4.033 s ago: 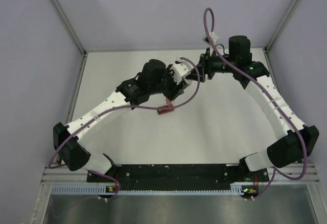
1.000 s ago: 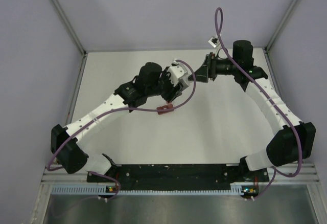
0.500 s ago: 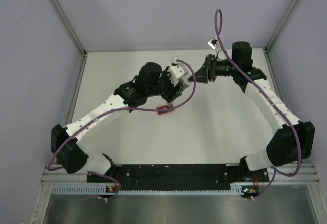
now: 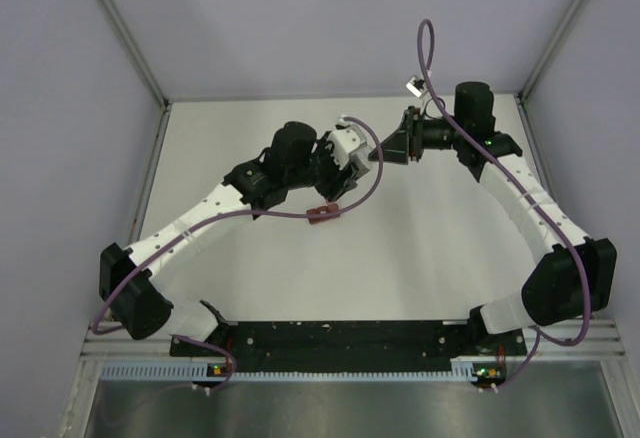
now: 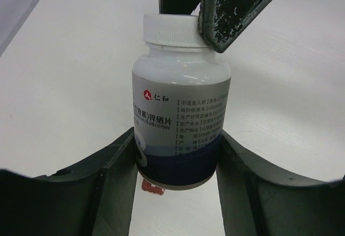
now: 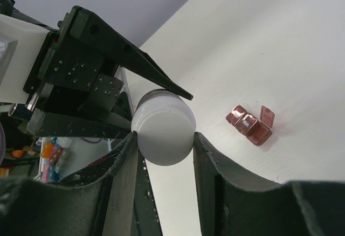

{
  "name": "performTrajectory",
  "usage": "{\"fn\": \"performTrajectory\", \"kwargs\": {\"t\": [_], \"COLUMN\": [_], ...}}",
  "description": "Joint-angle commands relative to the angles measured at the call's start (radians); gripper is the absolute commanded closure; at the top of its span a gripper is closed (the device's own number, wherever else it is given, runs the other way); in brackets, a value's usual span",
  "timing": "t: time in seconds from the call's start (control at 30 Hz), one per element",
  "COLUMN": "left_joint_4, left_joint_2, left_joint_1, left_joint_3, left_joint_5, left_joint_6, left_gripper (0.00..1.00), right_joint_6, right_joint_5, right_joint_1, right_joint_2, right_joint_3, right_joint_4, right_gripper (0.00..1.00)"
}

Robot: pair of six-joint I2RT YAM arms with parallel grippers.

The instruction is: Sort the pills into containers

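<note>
My left gripper (image 5: 177, 137) is shut on a white pill bottle (image 5: 180, 112) with a dark blue band, held above the table. Its white cap (image 6: 163, 126) sits between the fingers of my right gripper (image 6: 164, 137), which touch it on both sides. In the left wrist view a right finger (image 5: 237, 4) lies over the cap (image 5: 172, 29). In the top view the left gripper (image 4: 350, 154) and the right gripper (image 4: 384, 150) meet at mid-table. The containers (image 4: 323, 212) lie on the table below the bottle, a red-brown strip (image 6: 250, 124) with one lid open. No pills show.
The white table (image 4: 430, 248) is fenced by grey walls at the left, back and right. Purple cables loop off both arms, one hanging over the containers. The black base rail (image 4: 340, 338) runs along the near edge.
My right gripper's fingers have narrowed onto the bottle's cap. The left arm and bottle have held still.
</note>
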Motion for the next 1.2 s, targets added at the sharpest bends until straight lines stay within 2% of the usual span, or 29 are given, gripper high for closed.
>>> {"fn": "performTrajectory", "kwargs": {"t": [0.0, 0.2, 0.33, 0.67, 0.93, 1.17], "left_joint_4": [0.049, -0.008, -0.045, -0.123, -0.16, -0.167], "left_joint_2": [-0.025, -0.043, -0.052, -0.066, -0.078, -0.08], "left_joint_1": [-0.002, 0.004, 0.018, 0.05, 0.076, 0.081], "left_joint_3": [0.015, 0.003, 0.006, 0.022, 0.01, 0.013], "left_joint_5": [0.082, 0.262, 0.374, 0.538, 0.595, 0.612], "left_joint_6": [-0.007, 0.031, 0.048, 0.102, 0.152, 0.162], "left_gripper": [1.0, 1.0, 1.0, 1.0, 1.0, 1.0], "right_joint_6": [-0.096, -0.292, -0.501, -0.913, -1.081, -1.093], "right_joint_5": [-0.061, -0.078, -0.068, 0.121, 0.227, 0.238], "right_joint_1": [0.023, 0.07, 0.093, 0.184, 0.201, 0.214], "right_joint_2": [-0.06, -0.09, -0.098, -0.093, -0.095, -0.095], "right_joint_3": [0.048, 0.129, 0.198, 0.35, 0.419, 0.413], "right_joint_4": [-0.021, -0.182, -0.331, -0.644, -0.766, -0.774], "right_gripper": [0.93, 0.94, 0.94, 0.94, 0.9, 0.73]}}
